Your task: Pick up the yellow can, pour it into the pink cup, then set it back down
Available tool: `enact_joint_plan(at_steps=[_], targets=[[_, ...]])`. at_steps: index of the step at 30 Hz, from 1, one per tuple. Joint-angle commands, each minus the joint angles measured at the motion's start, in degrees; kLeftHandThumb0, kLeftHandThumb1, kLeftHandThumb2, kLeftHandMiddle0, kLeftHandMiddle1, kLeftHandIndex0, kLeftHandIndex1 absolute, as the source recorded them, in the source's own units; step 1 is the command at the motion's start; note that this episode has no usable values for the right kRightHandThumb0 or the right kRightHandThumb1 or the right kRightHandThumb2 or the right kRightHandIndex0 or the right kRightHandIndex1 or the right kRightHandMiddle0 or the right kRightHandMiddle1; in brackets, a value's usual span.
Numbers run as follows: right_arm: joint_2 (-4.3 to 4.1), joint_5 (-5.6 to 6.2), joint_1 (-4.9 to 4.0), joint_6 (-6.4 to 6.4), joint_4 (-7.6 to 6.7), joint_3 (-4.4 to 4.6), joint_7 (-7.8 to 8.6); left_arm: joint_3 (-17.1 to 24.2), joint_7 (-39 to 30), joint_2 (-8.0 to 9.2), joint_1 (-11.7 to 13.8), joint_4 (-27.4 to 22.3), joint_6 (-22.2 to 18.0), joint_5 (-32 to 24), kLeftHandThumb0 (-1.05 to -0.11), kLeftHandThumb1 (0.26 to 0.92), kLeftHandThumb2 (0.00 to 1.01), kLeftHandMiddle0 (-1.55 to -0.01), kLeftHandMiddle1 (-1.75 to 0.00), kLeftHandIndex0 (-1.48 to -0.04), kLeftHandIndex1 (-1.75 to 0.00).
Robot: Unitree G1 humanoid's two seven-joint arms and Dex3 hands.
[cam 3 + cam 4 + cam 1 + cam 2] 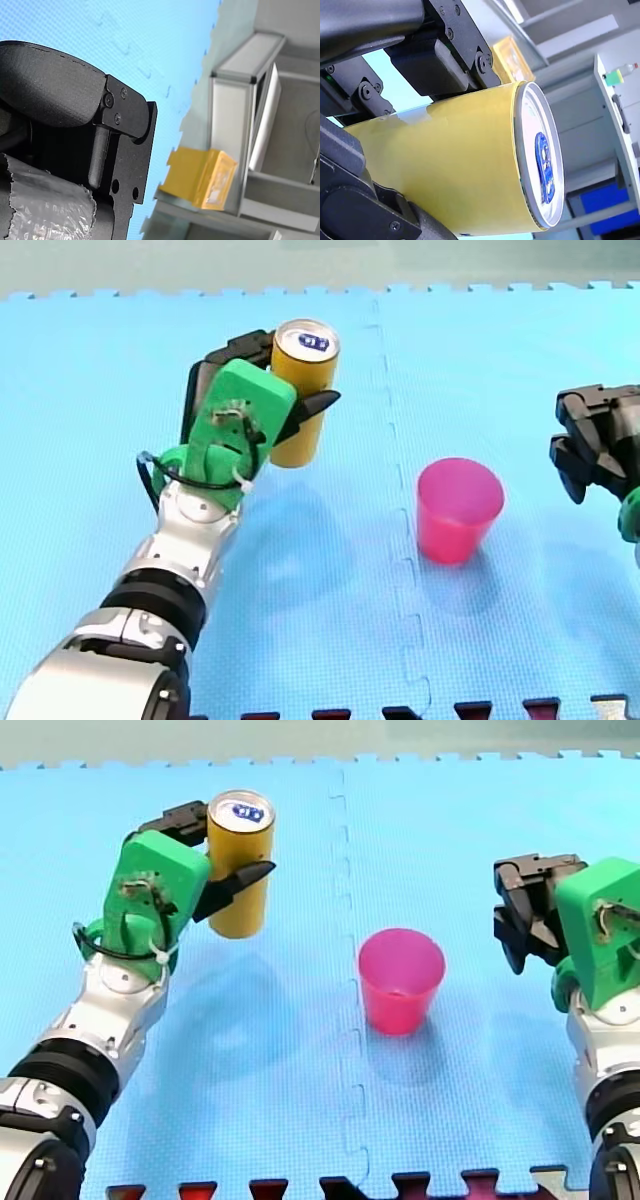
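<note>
Can lifted, pour not yet begun.
We see the left robot hand [172, 878] clasping the upright yellow can [243, 885], seemingly raised above the blue mat [300, 1120], left of the pink cup [400, 982]; pouring and setting down remain. The right robot hand [565, 920], holding nothing, is right of the cup.

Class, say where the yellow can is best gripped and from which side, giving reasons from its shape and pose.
Probably the can mid-wall, from the robot's left, as the left hand holds it now: an upright, smooth cylinder lets fingers wrap it, leaving the top free to tip toward the cup.
</note>
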Motion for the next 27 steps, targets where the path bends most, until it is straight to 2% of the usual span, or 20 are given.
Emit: enact_joint_plan(at_steps=[1,14,19,27], targets=[[-0.06,0.07,-0.13,-0.18,-0.07,-0.01,-0.21,-0.6,0.9,0.37,-0.8,0.2,-0.3,0.6,-0.457,0.751,0.00,-1.39,0.00,-1.24,0.00],[0.35,0.19,0.11,-0.49,-0.19,-0.11,-0.46,-1.6,2.5,-0.78,-1.3,1.0,0.0,1.2,-0.461,0.747,0.00,-1.39,0.00,-1.24,0.00],[0.45,0.21,0.21,-0.54,-0.28,-0.07,-0.45,-4.0,4.2,-1.59,-1.2,1.5,-0.9,3.8,-0.454,0.743,0.00,-1.39,0.00,-1.24,0.00],[0.63,0.19,0.41,-0.67,-0.47,0.04,-0.69,-4.9,2.6,-2.16,-1.5,2.6,-2.0,4.2,-0.420,0.743,0.00,-1.38,0.00,-1.20,0.00]])
